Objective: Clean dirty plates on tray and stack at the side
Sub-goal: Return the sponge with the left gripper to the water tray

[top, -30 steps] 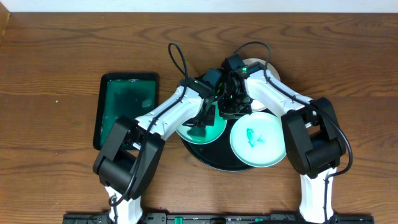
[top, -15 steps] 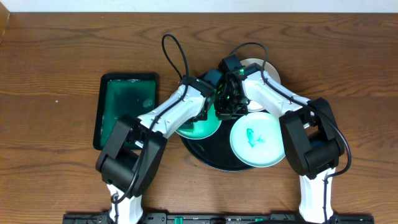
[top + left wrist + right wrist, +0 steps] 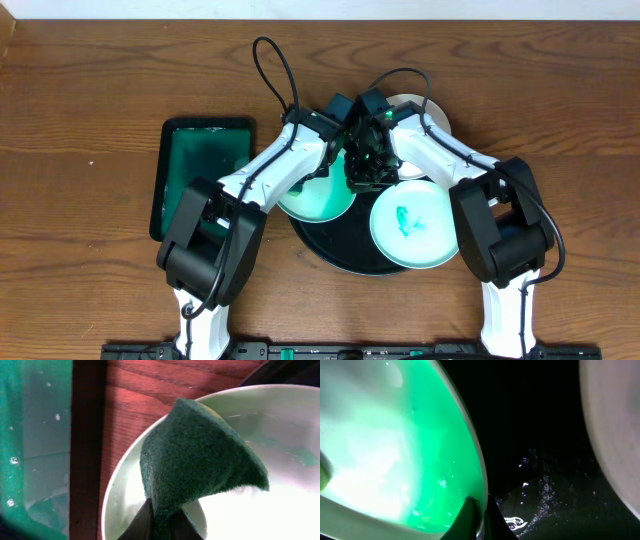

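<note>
Overhead looks straight down on the whole tabletop point(image 3: 80, 80); both wrist views sit very close, sharing one mint plate point(image 3: 318, 200).

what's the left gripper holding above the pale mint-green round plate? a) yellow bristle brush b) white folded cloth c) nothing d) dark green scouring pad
d: in the left wrist view the left gripper is shut on a dark green scouring pad, which hangs over the pale mint-green round plate.

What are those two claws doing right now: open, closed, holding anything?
Left gripper: closed, pinching a green scouring pad.
Right gripper: closed on the rim of the green plate.
</note>
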Tool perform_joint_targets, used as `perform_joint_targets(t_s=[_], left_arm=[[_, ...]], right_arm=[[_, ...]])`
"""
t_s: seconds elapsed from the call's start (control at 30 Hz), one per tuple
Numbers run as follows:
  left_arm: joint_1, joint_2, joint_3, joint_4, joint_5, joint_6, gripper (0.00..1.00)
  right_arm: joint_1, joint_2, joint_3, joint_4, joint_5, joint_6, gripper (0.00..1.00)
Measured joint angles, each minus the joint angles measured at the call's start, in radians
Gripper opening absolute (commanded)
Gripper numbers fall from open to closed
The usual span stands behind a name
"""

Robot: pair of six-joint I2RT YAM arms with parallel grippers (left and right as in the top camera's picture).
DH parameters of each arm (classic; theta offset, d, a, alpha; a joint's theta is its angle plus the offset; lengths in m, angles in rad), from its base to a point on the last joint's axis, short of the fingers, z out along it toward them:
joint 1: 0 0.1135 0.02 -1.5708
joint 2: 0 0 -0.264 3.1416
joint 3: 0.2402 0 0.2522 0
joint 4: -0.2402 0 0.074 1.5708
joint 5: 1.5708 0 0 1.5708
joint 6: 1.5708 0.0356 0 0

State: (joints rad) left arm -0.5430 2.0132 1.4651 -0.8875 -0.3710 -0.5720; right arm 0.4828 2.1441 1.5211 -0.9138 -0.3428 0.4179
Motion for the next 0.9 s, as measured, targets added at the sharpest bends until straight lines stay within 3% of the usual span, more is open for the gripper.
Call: perform_joint_targets(t_s=[0.4, 0.67, 0.9], left_arm=[[0.023, 0.000, 0.004, 0.082, 0.302, 0.053, 0.07], [0.024, 0.003, 0.005, 0.130, 0.606, 0.128, 0.07], [0.038, 0.003, 0.005, 0.125, 0.669, 0.143, 0.07]], right_arm=[[-0.002, 0.000, 0.000, -0.007, 0.006, 0.000, 0.01], [-0.002, 0.000, 0.000, -0.015, 0.022, -0.002, 0.01], [-0.002, 0.000, 0.000, -0.019, 0.024, -0.005, 0.01]])
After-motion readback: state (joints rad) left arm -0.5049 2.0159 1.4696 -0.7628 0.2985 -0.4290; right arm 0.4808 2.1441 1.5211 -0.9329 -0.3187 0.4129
